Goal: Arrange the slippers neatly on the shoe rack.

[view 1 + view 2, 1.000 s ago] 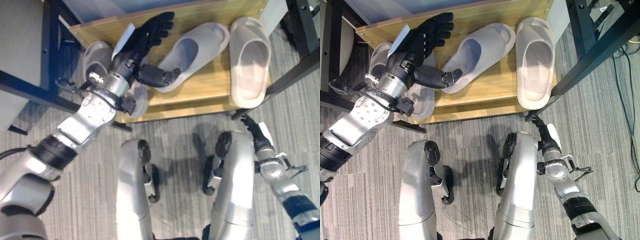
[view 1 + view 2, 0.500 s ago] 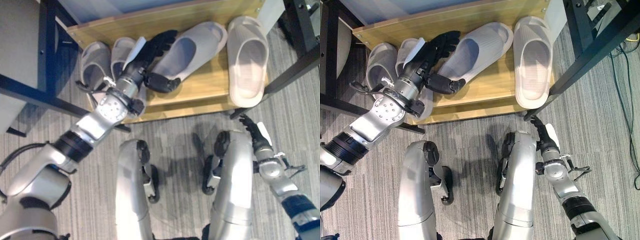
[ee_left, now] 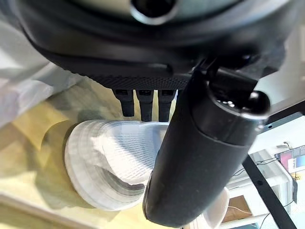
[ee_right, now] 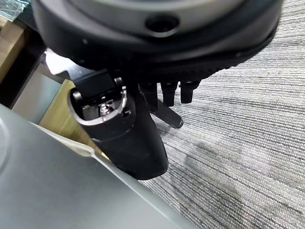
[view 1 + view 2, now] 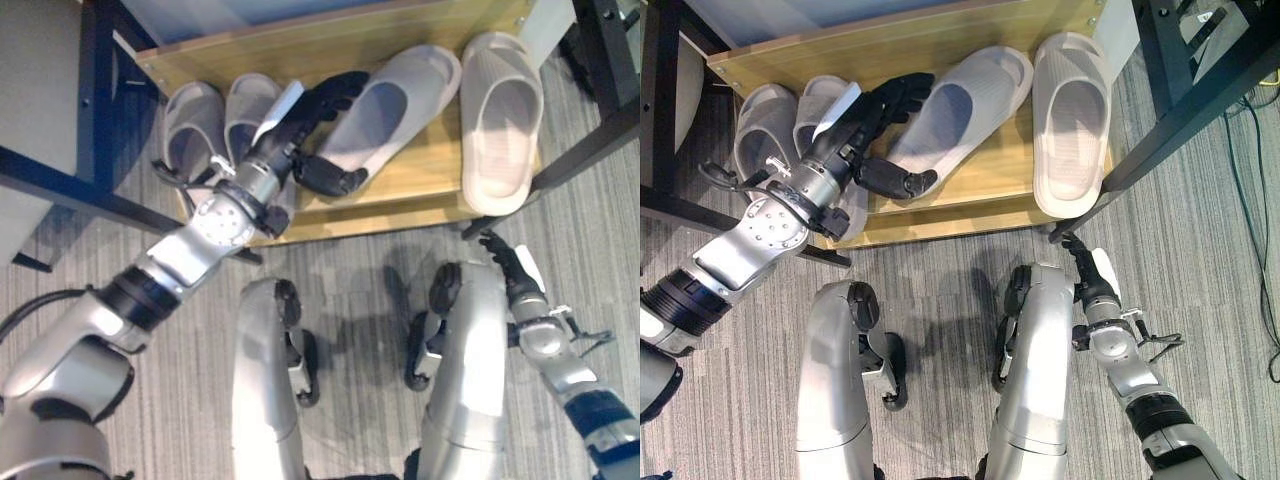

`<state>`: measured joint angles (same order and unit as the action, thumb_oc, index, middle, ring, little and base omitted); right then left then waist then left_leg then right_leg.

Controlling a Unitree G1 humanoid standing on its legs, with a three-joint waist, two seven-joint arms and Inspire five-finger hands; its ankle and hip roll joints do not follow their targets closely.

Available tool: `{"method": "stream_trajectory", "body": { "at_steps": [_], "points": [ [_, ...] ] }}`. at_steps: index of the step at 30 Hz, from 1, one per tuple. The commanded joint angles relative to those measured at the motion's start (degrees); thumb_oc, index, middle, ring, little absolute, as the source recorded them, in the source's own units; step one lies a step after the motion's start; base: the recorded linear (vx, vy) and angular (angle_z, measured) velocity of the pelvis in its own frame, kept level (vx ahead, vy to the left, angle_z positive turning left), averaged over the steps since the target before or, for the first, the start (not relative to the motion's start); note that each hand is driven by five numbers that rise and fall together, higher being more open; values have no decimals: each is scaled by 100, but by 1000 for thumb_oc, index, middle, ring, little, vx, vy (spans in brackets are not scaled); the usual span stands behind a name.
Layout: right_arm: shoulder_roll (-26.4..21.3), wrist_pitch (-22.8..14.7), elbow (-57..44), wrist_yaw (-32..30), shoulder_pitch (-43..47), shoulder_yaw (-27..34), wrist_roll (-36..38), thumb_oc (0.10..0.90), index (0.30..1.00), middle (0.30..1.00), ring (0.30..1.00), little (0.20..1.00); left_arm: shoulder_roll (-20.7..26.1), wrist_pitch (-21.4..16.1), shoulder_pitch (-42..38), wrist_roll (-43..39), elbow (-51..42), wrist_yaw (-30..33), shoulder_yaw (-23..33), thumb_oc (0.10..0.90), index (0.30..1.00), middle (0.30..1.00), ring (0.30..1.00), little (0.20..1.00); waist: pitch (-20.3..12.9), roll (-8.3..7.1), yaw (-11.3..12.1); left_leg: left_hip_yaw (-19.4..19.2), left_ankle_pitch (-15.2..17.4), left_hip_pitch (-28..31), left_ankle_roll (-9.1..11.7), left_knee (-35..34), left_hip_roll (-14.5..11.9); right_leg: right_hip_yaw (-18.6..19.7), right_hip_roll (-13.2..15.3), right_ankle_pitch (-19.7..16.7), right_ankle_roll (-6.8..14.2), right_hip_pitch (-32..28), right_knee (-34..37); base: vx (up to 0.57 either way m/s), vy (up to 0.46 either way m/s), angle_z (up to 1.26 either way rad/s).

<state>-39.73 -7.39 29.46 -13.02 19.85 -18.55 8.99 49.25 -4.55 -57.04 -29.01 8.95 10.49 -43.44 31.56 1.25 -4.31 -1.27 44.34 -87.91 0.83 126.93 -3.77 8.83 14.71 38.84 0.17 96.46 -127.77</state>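
Wooden shoe rack (image 5: 970, 25) carries four grey slippers in one row. Two smaller slippers lie side by side at the left end: the far-left small slipper (image 5: 758, 125) and the second small slipper (image 5: 820, 100), both lined up straight and touching each other. Two larger slippers occupy the right half: the tilted large slipper (image 5: 965, 105), lying at an angle with its toe end pointing far-right, and the straight large slipper (image 5: 1070, 115) at the right end, its heel overhanging the near edge of the rack.

Left hand (image 5: 875, 120) reaches over the rack with fingers extended along the left side of the tilted large slipper and thumb spread below its heel; nothing is gripped. Right hand (image 5: 1085, 265) hangs low beside the rack's near right corner, above the grey carpet (image 5: 1210, 250), fingers relaxed, holding nothing.
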Motion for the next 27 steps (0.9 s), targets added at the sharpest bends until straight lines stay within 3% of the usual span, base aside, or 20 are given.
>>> {"method": "stream_trajectory", "body": {
  "at_steps": [1, 7, 19, 27],
  "points": [
    [162, -459, -767, 252, 179, -364, -178, 800, 900, 900, 900, 900, 174, -453, -387, -150, -944, -209, 371, 800, 900, 900, 900, 900, -177, 1, 112, 229, 170, -204, 270, -17, 37, 710, -17, 358, 221, -650, -562, 0, 0, 0],
    [191, -464, -805, 271, 70, -365, -236, 800, 900, 900, 900, 900, 351, -520, 117, -433, -1505, -229, 680, 800, 900, 900, 900, 900, -177, 19, 165, 253, 195, -204, 292, -6, 38, 700, -15, 364, 212, -650, -579, 0, 0, 0],
    [244, -457, -801, 222, 45, -444, -289, 800, 900, 900, 900, 900, -134, -530, 5, -401, -1390, -74, 691, 800, 900, 900, 900, 900, -177, -33, 142, 247, 193, -204, 287, 12, 41, 683, 0, 372, 195, -650, -586, 0, 0, 0],
    [238, -498, -829, 201, -165, -292, -347, 800, 900, 900, 900, 900, 374, -715, 417, -407, -1603, 66, 1246, 800, 900, 900, 900, 900, -177, 13, 206, 278, 181, -204, 299, 22, 43, 688, -13, 331, 211, -650, -609, 0, 0, 0]
  ]
}}
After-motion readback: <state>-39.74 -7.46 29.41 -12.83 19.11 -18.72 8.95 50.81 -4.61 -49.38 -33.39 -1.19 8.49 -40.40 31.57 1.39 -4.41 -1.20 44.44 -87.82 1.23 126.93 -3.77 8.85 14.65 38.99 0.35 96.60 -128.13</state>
